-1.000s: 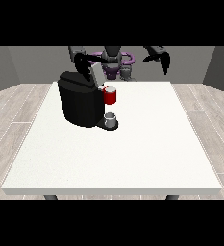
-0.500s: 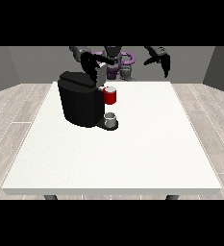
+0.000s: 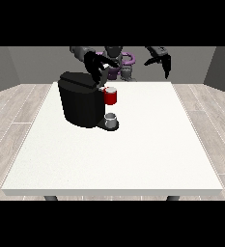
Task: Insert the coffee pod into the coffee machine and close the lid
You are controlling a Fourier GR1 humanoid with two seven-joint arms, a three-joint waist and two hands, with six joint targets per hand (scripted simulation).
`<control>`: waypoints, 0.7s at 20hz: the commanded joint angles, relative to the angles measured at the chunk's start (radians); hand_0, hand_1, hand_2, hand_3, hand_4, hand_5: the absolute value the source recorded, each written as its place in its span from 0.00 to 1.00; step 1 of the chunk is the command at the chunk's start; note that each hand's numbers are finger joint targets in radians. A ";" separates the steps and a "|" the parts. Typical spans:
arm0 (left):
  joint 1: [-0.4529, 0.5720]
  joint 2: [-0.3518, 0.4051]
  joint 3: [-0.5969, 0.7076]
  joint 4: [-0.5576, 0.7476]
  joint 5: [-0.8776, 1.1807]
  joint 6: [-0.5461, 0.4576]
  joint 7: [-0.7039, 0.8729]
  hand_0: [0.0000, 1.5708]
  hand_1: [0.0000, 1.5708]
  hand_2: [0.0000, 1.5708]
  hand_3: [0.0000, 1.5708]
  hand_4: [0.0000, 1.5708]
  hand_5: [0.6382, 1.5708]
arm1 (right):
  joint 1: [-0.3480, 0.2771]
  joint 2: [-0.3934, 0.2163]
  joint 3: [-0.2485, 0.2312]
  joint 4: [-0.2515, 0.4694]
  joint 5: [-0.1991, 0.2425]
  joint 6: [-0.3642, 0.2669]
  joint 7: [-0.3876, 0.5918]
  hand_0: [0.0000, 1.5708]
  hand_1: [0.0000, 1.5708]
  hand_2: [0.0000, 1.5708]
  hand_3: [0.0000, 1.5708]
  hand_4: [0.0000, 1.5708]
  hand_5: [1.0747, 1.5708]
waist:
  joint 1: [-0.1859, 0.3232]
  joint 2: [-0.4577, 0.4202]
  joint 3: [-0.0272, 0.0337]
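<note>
The black coffee machine (image 3: 80, 103) stands on the left half of the white table (image 3: 133, 154). A red pod holder (image 3: 111, 97) sticks out of its front, with a pale patch on top; I cannot tell whether that patch is the pod. Under the holder sits a small grey cup (image 3: 111, 119). The hand at the view's left (image 3: 97, 65) hovers just above the machine's top front edge, behind the red holder. I cannot make out how the lid stands beneath it. The hand at the view's right (image 3: 161, 59) is raised over the table's far edge, fingers hanging relaxed, holding nothing.
The robot's torso (image 3: 118, 60) stands behind the table's far edge. Bare white tabletop stretches from the machine to the front edge and to the right. Wooden floor (image 3: 17, 116) surrounds the table.
The hand at the view's left has moved rightwards and a little lower, from behind the machine to above its top front edge. The other hand has barely shifted.
</note>
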 commanded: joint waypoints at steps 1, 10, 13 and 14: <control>-0.031 -0.002 -0.020 -0.006 -0.005 -0.011 0.014 0.00 0.00 0.00 0.00 0.21 1.00 | -0.117 0.029 0.058 -0.033 0.026 0.024 -0.060 0.00 0.00 0.00 0.00 0.19 1.00 | 0.094 0.013 -0.0159; -0.081 -0.016 -0.044 0.001 0.001 -0.029 -0.022 0.00 0.00 0.00 0.00 0.25 1.00 | -0.169 -0.011 0.039 -0.125 0.041 0.014 0.064 0.00 0.00 0.00 0.00 0.06 1.00 | 0.189 0.079 -0.0159; -0.114 -0.026 -0.059 -0.006 0.003 -0.036 -0.009 0.00 0.00 0.00 0.00 0.27 1.00 | -0.165 -0.018 0.036 -0.166 0.037 0.012 0.101 0.00 0.00 0.00 0.00 0.00 1.00 | 0.220 0.111 -0.0144; -0.121 -0.024 -0.070 -0.023 -0.002 -0.042 -0.006 0.00 0.00 0.00 0.00 0.27 1.00 | -0.193 -0.061 0.011 -0.157 0.048 -0.001 0.131 0.00 0.00 0.00 0.00 0.00 1.00 | 0.259 0.121 -0.0144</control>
